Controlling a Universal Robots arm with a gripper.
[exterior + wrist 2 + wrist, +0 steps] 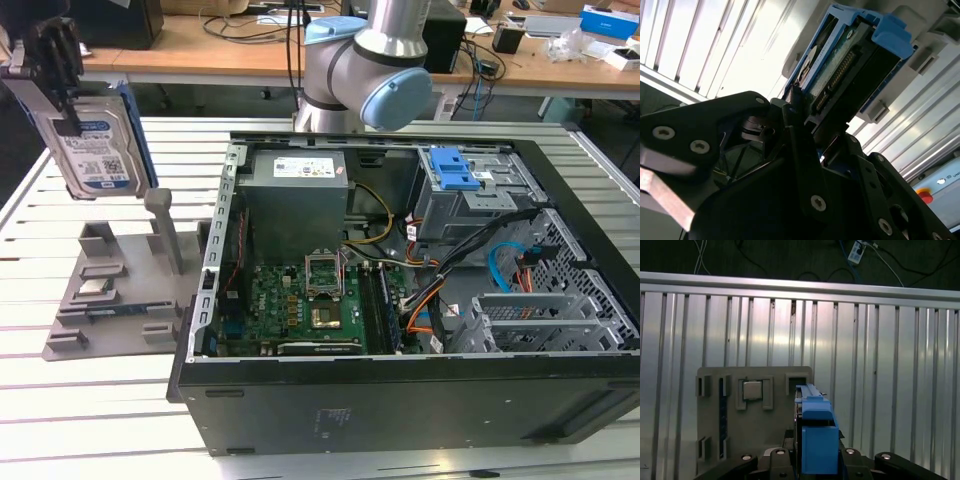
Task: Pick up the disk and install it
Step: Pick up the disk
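The disk [98, 150], a silver drive with a white-and-blue label in a blue carrier, hangs upright in the air at the exterior view's far left. My gripper [62, 100] is shut on its top edge. It sits above the grey holder [110, 290] and does not touch it. In the second wrist view the disk [850, 65] sticks out from between the black fingers [796, 117] of my gripper [822, 132]. In the first wrist view the carrier's blue edge [815, 435] stands between the jaws of my gripper [814, 457].
The open computer case [215, 230] lies to the exterior view's right, with a motherboard [300, 300], cables and a grey drive cage with a blue latch [450, 168]. The arm's base [365, 65] stands behind it. A small silver chip [752, 390] rests in the holder [755, 440] on the slatted table [890, 365].
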